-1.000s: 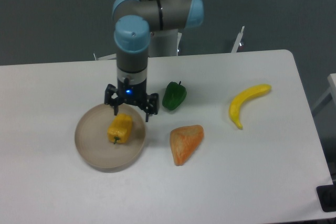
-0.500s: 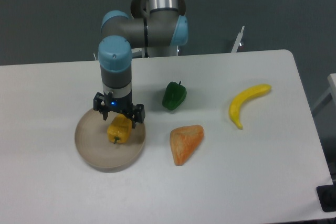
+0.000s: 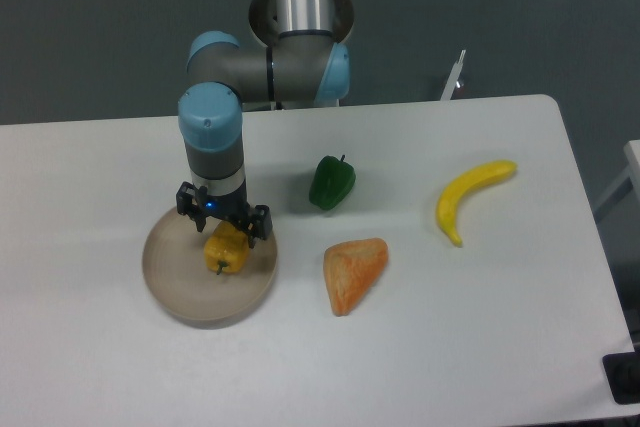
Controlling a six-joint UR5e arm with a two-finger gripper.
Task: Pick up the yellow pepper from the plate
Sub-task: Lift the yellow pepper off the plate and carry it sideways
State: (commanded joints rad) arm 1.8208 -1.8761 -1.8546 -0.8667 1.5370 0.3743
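Hand (image 3: 223, 224) poised wide over yellow pepper (image 3: 226, 251), fingers straddling its upper end, ready to close across the lobed sides. Pepper lying on plate (image 3: 170, 282), stem toward camera. Green pepper (image 3: 331, 183) well apart on bench (image 3: 480, 327).

**Gripper poised over yellow pepper on plate**

We see the gripper (image 3: 223, 224) pointing straight down over the yellow pepper (image 3: 227, 250), its open fingers straddling the pepper's upper end. The pepper lies on the beige plate (image 3: 180, 292) at the white table's (image 3: 480, 347) left side. Off the plate, a green pepper (image 3: 331, 183), an orange wedge-shaped item (image 3: 353, 271) and a banana (image 3: 468, 197) lie well apart.
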